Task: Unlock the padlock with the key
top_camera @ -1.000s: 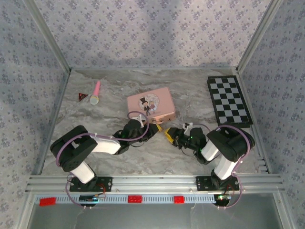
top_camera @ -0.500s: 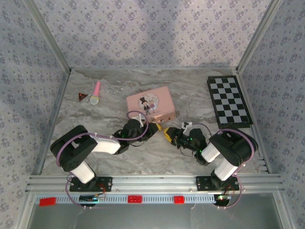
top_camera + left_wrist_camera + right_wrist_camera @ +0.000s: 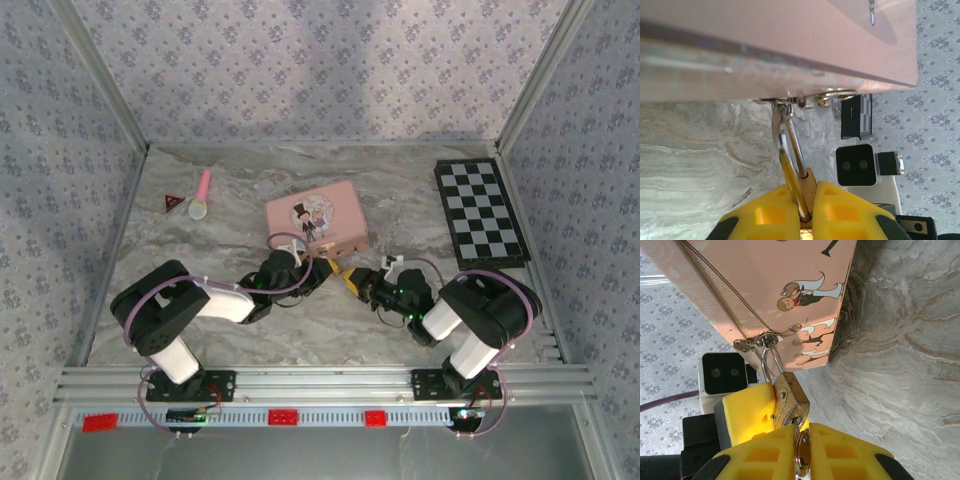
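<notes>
Padlock [image 3: 790, 397] face, inserted key [image 3: 802, 454]: right-wrist view

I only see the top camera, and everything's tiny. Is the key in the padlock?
Observer: The right wrist view shows the key, pinched in the right hand, meeting the padlock at its underside. I cannot tell how deep it goes.
Child: Is the padlock hooked on the tin?
Observer: Yes, its shackle passes through the clasp on the tin.
Child: Who holds it steady?
Observer: The left hand pinches it.
</notes>
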You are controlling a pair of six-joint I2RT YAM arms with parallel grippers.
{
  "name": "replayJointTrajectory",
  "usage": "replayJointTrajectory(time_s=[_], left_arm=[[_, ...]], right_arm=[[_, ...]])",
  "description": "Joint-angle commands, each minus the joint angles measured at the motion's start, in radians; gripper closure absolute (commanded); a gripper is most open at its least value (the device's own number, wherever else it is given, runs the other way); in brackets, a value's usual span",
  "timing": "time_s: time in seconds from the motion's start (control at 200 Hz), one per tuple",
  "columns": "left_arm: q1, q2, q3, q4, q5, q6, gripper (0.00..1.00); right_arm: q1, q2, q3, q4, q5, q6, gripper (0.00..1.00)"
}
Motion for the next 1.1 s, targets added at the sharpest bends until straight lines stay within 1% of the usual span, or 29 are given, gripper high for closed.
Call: replayJointTrajectory(time_s=[0.0,0.155,0.41,0.49,0.655,0.88,1.034,1.094], left_arm=[[-0.015,0.005,0.041,0.163,0.031,-0.020,1.00],[-0.032,0.009,0.048,0.178,0.042,-0.028,1.00],[-0.051,-0.026,0.051,0.118,0.036,-0.006,1.00],[-0.045,-0.041,0.036,0.105,0.011,-0.002,1.00],[-0.022,-0.046,0.036,0.095,0.007,0.002,1.00],[0.004,-0.048,0.037,0.090,0.008,0.004,1.00],[0.014,-0.048,0.036,0.084,0.007,0.011,1.00],[0.014,-0.046,0.038,0.084,0.008,0.012,1.00]], right_arm=[[0.007,0.009,0.029,0.014,0.012,0.006,0.86],[0.002,0.023,0.037,0.015,0.011,0.007,0.86],[-0.023,0.043,0.048,0.014,-0.006,0.001,0.89],[-0.023,0.043,0.044,0.014,-0.006,0.001,0.84],[-0.023,0.042,0.014,0.015,0.003,0.001,0.73],[-0.014,0.041,-0.019,0.005,0.005,0.001,0.73],[-0.007,0.031,-0.031,0.001,0.003,0.004,0.74],[-0.004,0.025,-0.031,-0.006,0.005,0.003,0.76]])
